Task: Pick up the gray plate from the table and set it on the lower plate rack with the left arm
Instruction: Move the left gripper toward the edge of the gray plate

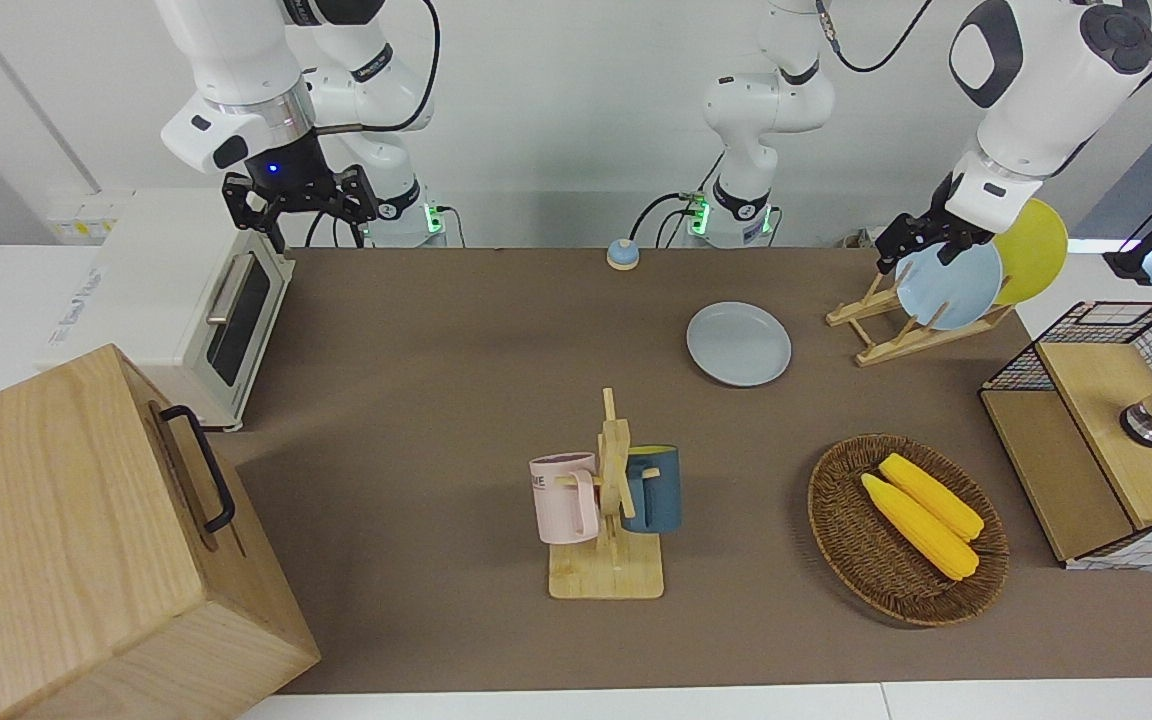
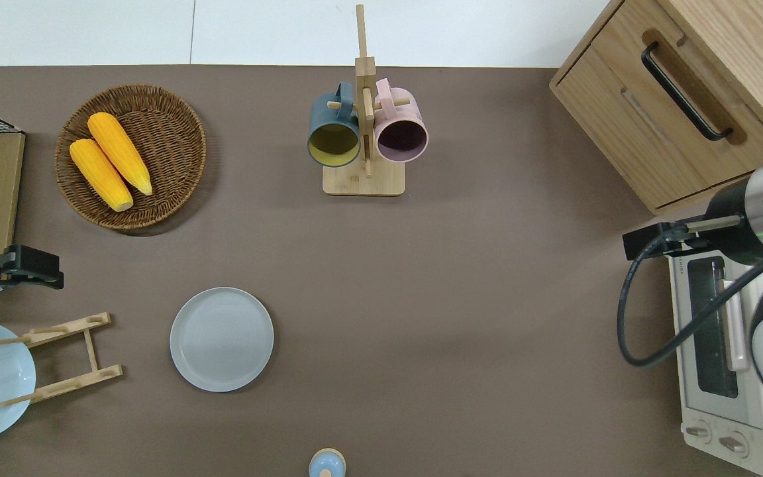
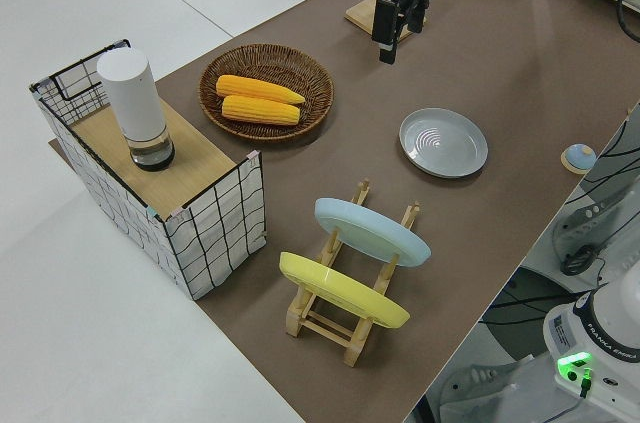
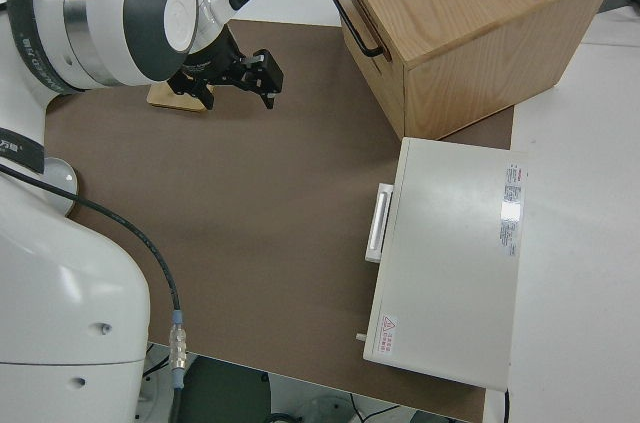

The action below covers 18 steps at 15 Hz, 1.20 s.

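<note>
The gray plate lies flat on the brown table, beside the lower plate rack and nearer the table's middle; it also shows in the overhead view and the left side view. The rack holds a light-blue plate and a yellow plate on edge. My left gripper is open and empty, up in the air. In the overhead view it is over bare table between the rack and the wicker basket. My right gripper is parked and open.
A wicker basket with two corn cobs, a wooden mug stand with two mugs, a wire-sided shelf with a white cylinder, a toaster oven, a wooden cabinet and a small blue bell stand on the table.
</note>
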Available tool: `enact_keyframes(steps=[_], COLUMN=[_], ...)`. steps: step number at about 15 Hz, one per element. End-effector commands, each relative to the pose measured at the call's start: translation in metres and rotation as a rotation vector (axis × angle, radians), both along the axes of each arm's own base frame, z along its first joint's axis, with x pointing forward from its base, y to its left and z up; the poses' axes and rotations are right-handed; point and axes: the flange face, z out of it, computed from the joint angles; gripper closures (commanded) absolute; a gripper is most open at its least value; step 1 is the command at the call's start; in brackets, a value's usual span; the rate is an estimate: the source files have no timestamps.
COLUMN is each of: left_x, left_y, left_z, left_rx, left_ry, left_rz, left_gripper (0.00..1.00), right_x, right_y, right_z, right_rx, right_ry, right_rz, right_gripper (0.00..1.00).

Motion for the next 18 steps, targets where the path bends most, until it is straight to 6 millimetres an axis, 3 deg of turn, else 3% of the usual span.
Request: enact_keyframes(steps=[1, 15, 18], left_x=[0.006, 0.003, -0.003], left_y=[-0.007, -0.008, -0.007], left_z=[-0.003, -0.019, -0.040], left_rx=[0.046, 0.044, 0.043], left_ry=[0.026, 0.049, 0.059], left_rz=[0.099, 0.099, 0.096], left_gripper=[0.01, 0.01, 0.01], right_x=[-0.002, -0.002, -0.002], right_y=[-0.001, -0.001, -0.001], right_z=[0.005, 0.004, 0.004], right_rx=[-0.002, -0.003, -0.002], right_ry=[0.001, 0.002, 0.004], right_rz=[-0.014, -0.014, -0.014], right_gripper=[0.017, 0.017, 0.017])
